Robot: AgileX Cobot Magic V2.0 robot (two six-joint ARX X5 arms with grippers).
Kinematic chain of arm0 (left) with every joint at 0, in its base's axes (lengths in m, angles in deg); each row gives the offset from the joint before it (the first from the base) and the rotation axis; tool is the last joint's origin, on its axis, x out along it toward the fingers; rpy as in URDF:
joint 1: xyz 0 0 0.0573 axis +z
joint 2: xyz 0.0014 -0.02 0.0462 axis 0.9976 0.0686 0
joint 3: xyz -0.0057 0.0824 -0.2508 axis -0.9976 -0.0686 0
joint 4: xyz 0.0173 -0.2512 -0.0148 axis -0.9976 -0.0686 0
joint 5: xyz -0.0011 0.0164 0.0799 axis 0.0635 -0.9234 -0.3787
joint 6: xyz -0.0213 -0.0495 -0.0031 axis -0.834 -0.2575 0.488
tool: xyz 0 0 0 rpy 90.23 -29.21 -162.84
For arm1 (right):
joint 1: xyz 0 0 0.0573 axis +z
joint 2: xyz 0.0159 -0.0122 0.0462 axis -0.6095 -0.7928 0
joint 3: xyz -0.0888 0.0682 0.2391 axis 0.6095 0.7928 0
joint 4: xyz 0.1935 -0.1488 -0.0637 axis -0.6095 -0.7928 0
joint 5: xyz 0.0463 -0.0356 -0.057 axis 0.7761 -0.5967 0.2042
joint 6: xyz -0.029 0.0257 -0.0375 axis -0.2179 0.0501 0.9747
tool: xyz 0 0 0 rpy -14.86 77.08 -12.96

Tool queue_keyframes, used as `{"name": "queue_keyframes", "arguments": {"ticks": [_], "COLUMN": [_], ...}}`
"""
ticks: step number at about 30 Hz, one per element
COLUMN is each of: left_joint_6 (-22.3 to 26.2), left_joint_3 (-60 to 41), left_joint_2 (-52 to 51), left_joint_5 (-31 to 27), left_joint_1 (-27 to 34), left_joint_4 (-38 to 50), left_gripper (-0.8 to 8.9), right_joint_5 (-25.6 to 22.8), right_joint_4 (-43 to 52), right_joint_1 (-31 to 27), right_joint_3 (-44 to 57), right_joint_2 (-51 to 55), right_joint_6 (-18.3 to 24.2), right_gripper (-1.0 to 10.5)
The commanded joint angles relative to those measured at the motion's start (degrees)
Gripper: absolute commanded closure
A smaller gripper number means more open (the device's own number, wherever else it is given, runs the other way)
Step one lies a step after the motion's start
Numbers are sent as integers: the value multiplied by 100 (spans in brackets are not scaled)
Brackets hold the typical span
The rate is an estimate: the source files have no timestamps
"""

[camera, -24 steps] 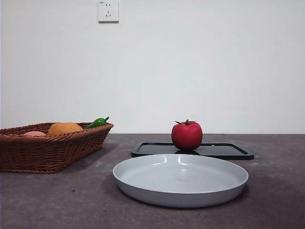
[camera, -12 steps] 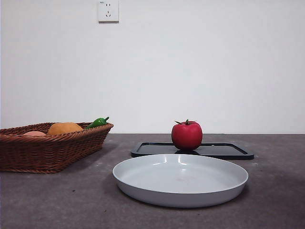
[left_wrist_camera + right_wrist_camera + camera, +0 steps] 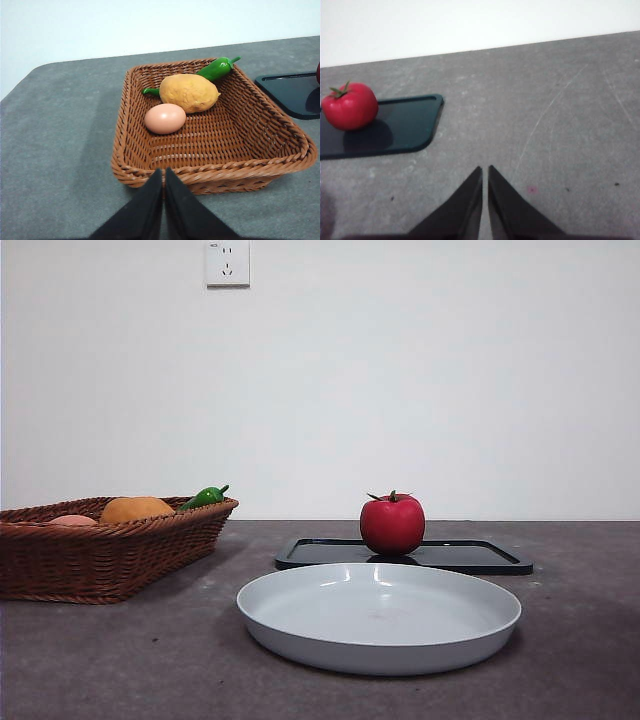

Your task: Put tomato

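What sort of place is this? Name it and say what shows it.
Likely a staged lab tabletop: a bare white wall with a socket, a grey table, and props laid out: tomato on a black tray, empty plate, wicker basket.

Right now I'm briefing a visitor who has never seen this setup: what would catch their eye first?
Probably the glossy red tomato, standing on the black tray behind the empty grey plate. Next, the wicker basket off to the side, holding a green pepper, an orange-yellow lumpy fruit and an egg. Both grippers, left and right, hang shut above the table, holding nothing.
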Motion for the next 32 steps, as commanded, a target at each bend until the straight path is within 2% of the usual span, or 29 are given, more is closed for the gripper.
{"name": "queue_keyframes", "arguments": {"ticks": [1, 32], "left_joint_6": [-35, -35], "left_joint_3": [-116, -116], "left_joint_2": [-11, -11], "left_joint_5": [-2, 0], "left_joint_1": [15, 15], "left_joint_4": [-46, -46], "left_gripper": [806, 806], "right_joint_5": [-2, -4], "right_joint_4": [153, 313], "right_joint_1": [7, 7], "right_joint_3": [22, 22], "right_joint_2": [15, 15], "right_joint_6": [-63, -63], "right_gripper": [938, 938]}}
